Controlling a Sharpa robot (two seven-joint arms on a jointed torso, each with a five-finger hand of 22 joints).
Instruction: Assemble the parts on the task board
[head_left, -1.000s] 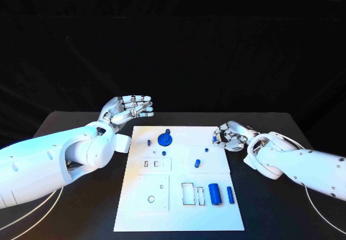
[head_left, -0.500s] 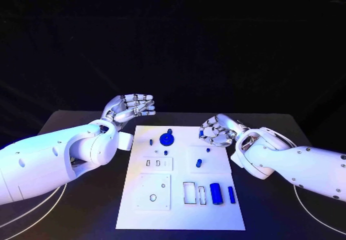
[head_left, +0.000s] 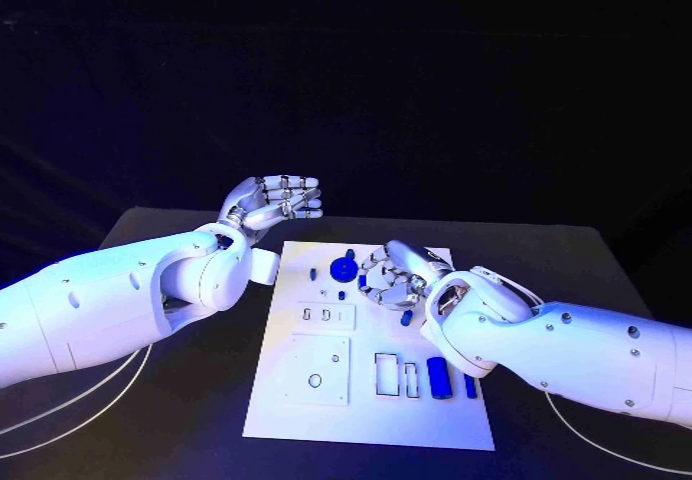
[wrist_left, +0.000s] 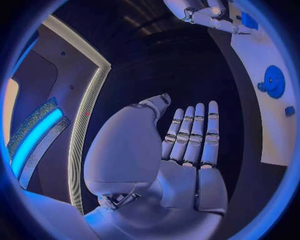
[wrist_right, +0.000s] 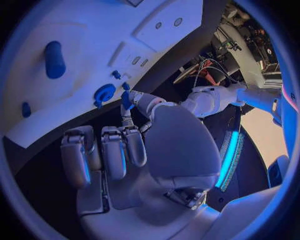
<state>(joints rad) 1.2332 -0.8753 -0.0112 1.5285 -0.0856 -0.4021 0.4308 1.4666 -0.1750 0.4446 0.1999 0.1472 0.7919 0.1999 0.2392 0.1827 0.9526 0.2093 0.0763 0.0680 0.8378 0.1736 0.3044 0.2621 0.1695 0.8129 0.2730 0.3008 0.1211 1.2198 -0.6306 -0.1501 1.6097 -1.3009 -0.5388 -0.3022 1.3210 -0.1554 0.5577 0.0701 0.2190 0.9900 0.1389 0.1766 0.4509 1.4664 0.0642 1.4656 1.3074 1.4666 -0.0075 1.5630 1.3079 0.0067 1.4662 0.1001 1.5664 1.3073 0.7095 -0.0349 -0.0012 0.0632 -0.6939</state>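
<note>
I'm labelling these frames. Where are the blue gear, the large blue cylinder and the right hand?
blue gear (head_left: 343, 268), head view, on its round face.
large blue cylinder (head_left: 437, 378), head view, mid-length on its side.
right hand (head_left: 389, 280), head view, on the curled fingers above the board.

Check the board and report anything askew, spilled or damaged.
Nothing stands out. The task board lies flat on the table, blue parts sit on it, and the right hand pinches one small blue part above it. The left hand hangs off the board.
</note>
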